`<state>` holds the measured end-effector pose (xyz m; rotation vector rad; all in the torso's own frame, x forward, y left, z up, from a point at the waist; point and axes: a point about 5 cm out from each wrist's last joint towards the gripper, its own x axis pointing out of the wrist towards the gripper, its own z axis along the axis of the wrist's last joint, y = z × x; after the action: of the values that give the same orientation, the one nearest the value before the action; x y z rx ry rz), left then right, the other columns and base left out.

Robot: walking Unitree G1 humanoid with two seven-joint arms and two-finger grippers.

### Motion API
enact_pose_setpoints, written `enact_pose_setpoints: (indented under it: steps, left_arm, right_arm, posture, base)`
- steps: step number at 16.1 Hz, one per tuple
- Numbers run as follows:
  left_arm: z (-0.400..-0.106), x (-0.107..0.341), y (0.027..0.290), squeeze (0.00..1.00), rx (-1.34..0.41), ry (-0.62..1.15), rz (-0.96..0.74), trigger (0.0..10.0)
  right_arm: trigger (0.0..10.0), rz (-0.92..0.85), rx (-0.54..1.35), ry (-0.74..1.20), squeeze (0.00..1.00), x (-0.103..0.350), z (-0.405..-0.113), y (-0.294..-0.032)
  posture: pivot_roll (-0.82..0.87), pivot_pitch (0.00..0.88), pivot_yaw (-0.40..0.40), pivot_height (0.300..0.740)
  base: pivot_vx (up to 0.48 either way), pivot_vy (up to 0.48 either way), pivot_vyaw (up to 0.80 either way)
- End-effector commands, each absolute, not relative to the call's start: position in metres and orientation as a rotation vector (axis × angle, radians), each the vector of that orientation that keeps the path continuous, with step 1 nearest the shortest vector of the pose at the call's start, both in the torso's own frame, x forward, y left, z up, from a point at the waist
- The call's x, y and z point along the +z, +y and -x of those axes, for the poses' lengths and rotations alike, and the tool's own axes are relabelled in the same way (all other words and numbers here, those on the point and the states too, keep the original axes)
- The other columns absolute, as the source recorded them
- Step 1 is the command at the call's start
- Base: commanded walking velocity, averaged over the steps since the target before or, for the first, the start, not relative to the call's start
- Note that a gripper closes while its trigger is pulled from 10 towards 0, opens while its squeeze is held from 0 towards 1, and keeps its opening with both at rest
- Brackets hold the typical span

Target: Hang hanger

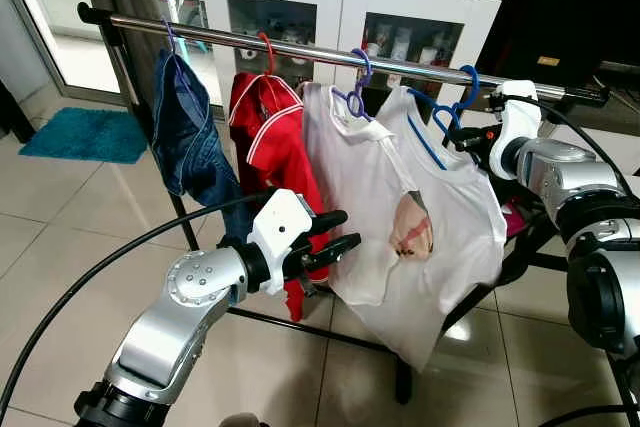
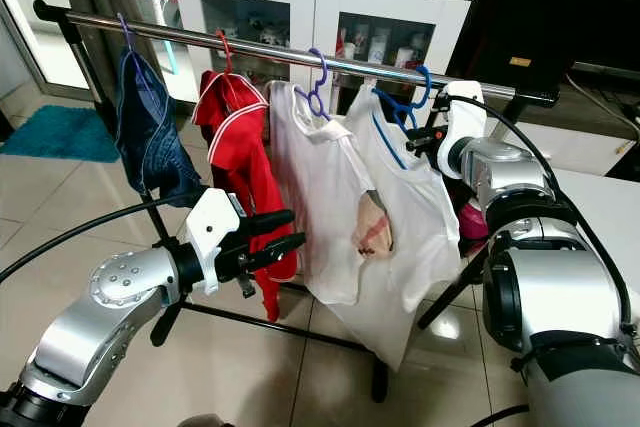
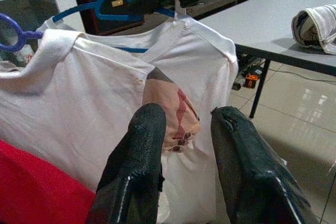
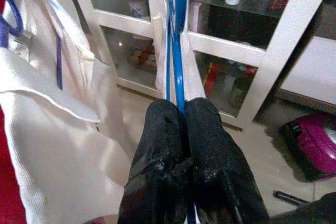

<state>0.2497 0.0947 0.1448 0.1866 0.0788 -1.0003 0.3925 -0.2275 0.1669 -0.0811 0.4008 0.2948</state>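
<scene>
Four garments on one steel rail (image 1: 330, 52): a denim piece (image 1: 190, 142), a red shirt (image 1: 270, 147), and two white shirts (image 1: 400, 217), hung side by side. Blue hanger (image 1: 450, 107) of the rightmost white shirt hooked over the rail near its right end, so apparently seated already. Right tool (image 1: 478, 137) clamped shut on that hanger just below the hook; in the right wrist view, both black fingers (image 4: 157, 145) pressed together with the blue wire (image 4: 176, 51) emerging between them, a hold that steadies the hanger and stops it from swinging or slipping off the rail. Left tool (image 1: 335, 232) lower, in front of the red shirt and just beside the hem of the white shirts, fingers (image 3: 136, 166) parted and empty, aimed at the printed shirt front; probably ready to support the fabric. White cabinet (image 1: 350, 7) with glass doors behind the rail; grey bench (image 3: 283, 30) to the right, carrying a rolled cloth (image 3: 315, 24). Likely next: release by the right tool once the hook sits securely.
</scene>
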Motion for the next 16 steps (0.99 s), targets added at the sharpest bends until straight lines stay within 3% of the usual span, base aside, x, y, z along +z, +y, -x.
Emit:
enact_pose_setpoints:
  steps: [1,9,16]
  left_arm:
    - [-0.251,0.146,0.098,0.00,-0.980,0.084,-0.180,10.0]
    - [-0.264,0.141,0.108,0.00,-0.833,0.087,-0.167,10.0]
    - [-0.264,0.136,0.102,0.00,-0.857,0.102,-0.174,10.0]
  right_arm:
    - [0.0,0.063,0.299,0.350,0.00,0.173,-0.394,-0.228]
    - [0.0,-0.027,0.317,0.225,0.00,0.187,-0.387,-0.243]
    - [0.0,0.007,0.183,0.322,0.00,0.171,-0.399,-0.215]
  posture:
    - [0.11,0.000,-0.059,0.740]
    - [0.09,0.000,-0.034,0.740]
    - [0.09,0.000,-0.031,0.740]
  base:
    - [0.000,0.000,0.00]
    - [0.000,0.000,0.00]
    - [0.000,0.000,0.00]
